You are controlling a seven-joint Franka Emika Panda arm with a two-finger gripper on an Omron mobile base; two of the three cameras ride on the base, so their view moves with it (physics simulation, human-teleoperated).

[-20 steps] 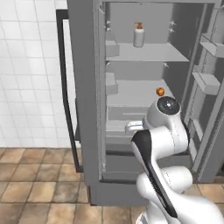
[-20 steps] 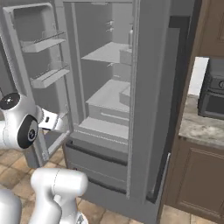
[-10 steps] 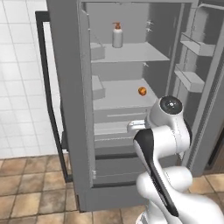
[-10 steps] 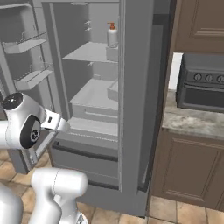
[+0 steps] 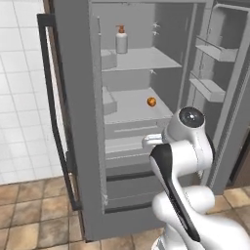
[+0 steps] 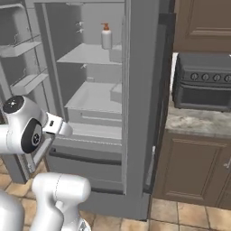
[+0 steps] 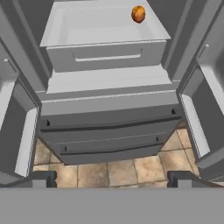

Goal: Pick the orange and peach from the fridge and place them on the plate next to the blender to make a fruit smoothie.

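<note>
Jaws are spread wide and holding nothing, with the gripper (image 7: pixel 112 177) hanging in front of the open fridge (image 7: pixel 105 109), above its lower drawers and the tiled floor (image 7: pixel 109 171). The peach (image 7: pixel 138 14) sits on the middle shelf (image 5: pixel 128 105) toward the right, well apart from the fingertips (image 7: pixel 43 177). A white pump bottle (image 5: pixel 121 40) stands on the upper shelf. A dark oven (image 6: pixel 201 81) rests on the counter (image 6: pixel 198 122) beside the fridge.

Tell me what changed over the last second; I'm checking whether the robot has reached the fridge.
The base drove, so both base views shifted and the open fridge now sits more centred. The peach rests on its shelf as before, the bottle above. The pincer holds nothing.
</note>
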